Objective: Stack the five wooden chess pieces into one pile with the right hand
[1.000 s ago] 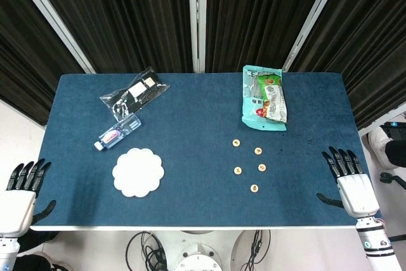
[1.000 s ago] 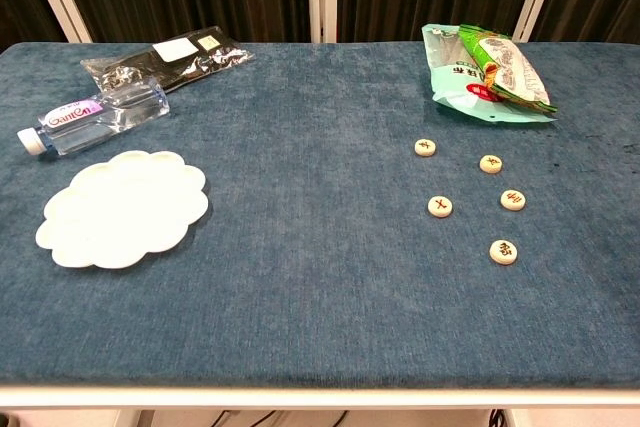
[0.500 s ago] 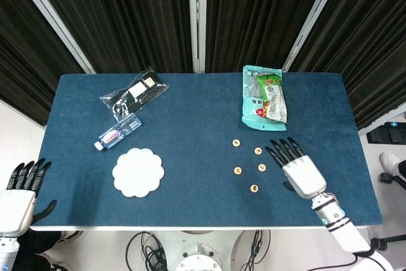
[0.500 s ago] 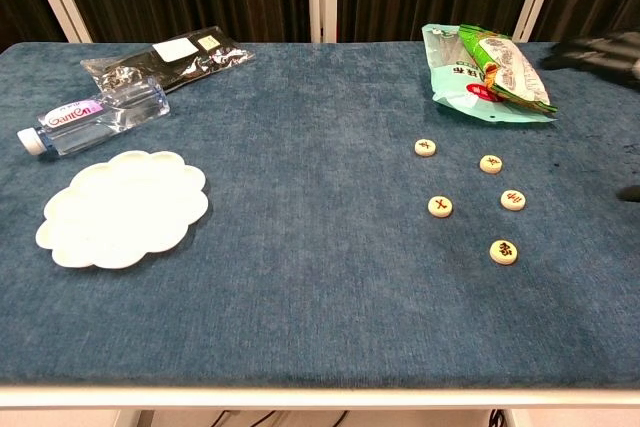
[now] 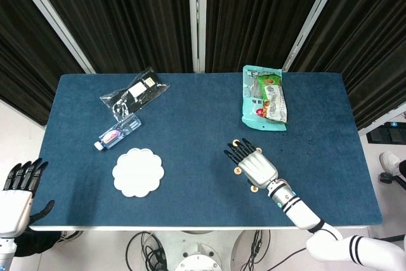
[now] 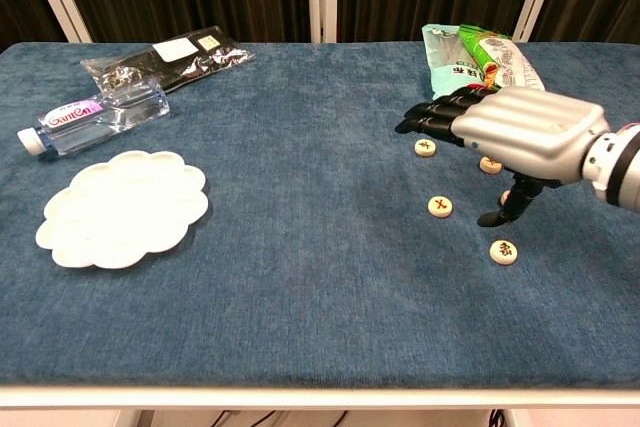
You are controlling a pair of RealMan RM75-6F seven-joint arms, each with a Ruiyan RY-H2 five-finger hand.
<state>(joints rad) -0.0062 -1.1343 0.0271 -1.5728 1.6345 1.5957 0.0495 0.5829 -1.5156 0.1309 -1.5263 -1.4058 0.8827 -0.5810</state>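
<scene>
Small round wooden chess pieces lie apart on the blue table's right half. The chest view shows one piece [image 6: 425,147] just under the fingertips, another piece [image 6: 440,206] to the left of the thumb, a front piece [image 6: 503,250], and one piece [image 6: 490,164] half hidden under the palm. My right hand [image 5: 254,164] [image 6: 510,132] hovers over the group with its fingers stretched out and apart, holding nothing, and it covers the remaining piece. My left hand [image 5: 16,195] hangs open off the table's front left corner.
A green snack bag [image 5: 263,98] [image 6: 480,72] lies just behind the pieces. On the left half are a white scalloped plate [image 5: 138,172], a water bottle [image 5: 117,132] lying down, and a black plastic packet [image 5: 134,93]. The table's front edge [image 6: 320,387] is close.
My right hand has swept left from the table's right edge to above the chess pieces, fingers still spread. The pieces and my left hand have not moved.
</scene>
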